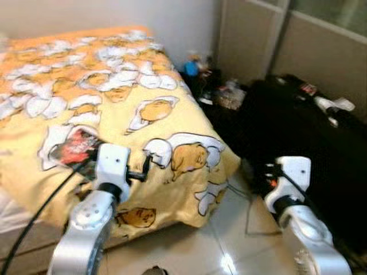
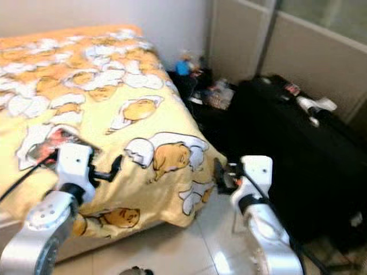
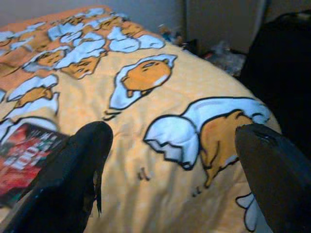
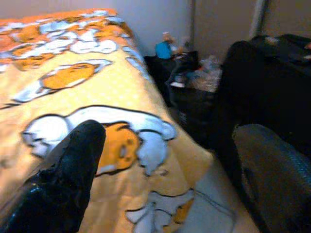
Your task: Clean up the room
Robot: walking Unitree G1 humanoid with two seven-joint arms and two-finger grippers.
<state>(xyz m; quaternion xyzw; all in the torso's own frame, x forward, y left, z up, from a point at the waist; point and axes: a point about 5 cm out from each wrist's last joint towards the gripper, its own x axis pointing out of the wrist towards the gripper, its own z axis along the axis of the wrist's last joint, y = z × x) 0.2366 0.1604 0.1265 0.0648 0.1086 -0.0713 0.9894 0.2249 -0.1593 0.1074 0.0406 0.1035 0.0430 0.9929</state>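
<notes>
A bed under a yellow blanket (image 1: 114, 103) printed with egg cartoons takes up the left. On its near edge lies a red and black packet (image 1: 77, 146), also seen as the packet (image 3: 24, 160) beside one finger. My left gripper (image 3: 175, 141) hovers open over the blanket's near edge, just right of the packet, with nothing between its fingers. My right gripper (image 4: 170, 141) is open and empty too, held above the floor between the bed corner and a black suitcase (image 1: 298, 120).
Small clutter (image 1: 221, 91), including a blue item (image 1: 191, 67), is piled at the wall between bed and suitcase. A white object (image 1: 335, 104) lies on the suitcase. Sliding doors (image 1: 321, 40) stand behind. A thin cable (image 1: 252, 212) crosses the glossy tile floor (image 1: 200, 246).
</notes>
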